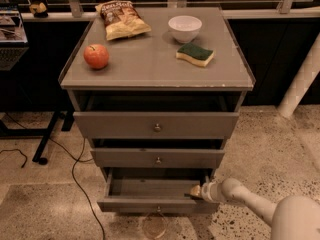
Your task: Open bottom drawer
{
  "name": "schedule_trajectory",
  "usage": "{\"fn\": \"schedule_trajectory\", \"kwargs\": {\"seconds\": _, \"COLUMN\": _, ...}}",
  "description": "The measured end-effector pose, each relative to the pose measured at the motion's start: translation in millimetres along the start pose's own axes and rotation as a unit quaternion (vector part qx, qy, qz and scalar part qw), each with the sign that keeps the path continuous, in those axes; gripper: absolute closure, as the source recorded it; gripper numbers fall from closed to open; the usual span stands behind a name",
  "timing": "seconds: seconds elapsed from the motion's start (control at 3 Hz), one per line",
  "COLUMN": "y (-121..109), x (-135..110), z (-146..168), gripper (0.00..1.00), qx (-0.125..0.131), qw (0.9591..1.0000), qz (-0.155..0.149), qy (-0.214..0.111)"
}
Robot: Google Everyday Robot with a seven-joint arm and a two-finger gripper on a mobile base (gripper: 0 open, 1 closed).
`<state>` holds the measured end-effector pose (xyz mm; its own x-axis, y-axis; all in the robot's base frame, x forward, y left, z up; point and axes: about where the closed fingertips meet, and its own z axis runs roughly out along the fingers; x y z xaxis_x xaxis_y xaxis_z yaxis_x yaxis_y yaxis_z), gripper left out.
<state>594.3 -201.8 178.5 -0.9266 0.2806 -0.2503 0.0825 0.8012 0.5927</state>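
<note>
currently the bottom drawer (150,204), the shortest of three grey wooden drawers with one small round metal knob (158,209), stands pulled out toward the camera, lowest in the grey cabinet and straight below the front edge of the tabletop (155,66). its plain grey inside shows as a shallow tray behind the front panel. the gripper (195,190), a pale tip on a white rounded arm (250,203) that reaches in from the lower right, sits at the right end of that drawer, just at its open top and below the front right corner of the tabletop. whether it is open or closed i cannot tell, nor whether it grips anything. above it the mid-sized grey drawer front (157,158) and the tallest, widest grey drawer front (156,125) each carry a small knob and show a dark gap above them. on the tabletop a round red apple (96,56) lies near the left edge, a yellow-and-brown crinkled snack bag (121,19) near the back left corner, a small white bowl (184,28) near the back edge right of centre, and a green-topped yellow sponge (195,54) just in front of the bowl, toward the right edge. a thin black cable (80,184) trails over the speckled floor left of the cabinet.
</note>
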Motion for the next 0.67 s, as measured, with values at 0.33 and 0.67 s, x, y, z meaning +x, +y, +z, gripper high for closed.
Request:
{"fn": "schedule_trajectory", "kwargs": {"seconds": 0.33, "y": -21.6, "x": 28.8, "z": -18.1, "gripper": 1.00, "qx": -0.004, "qw": 0.9982, "qz": 0.058, "qy": 0.012}}
{"fn": "schedule_trajectory", "kwargs": {"seconds": 0.67, "y": -21.6, "x": 28.9, "z": -18.0, "gripper": 1.00, "qx": -0.004, "qw": 0.9982, "qz": 0.058, "qy": 0.012}}
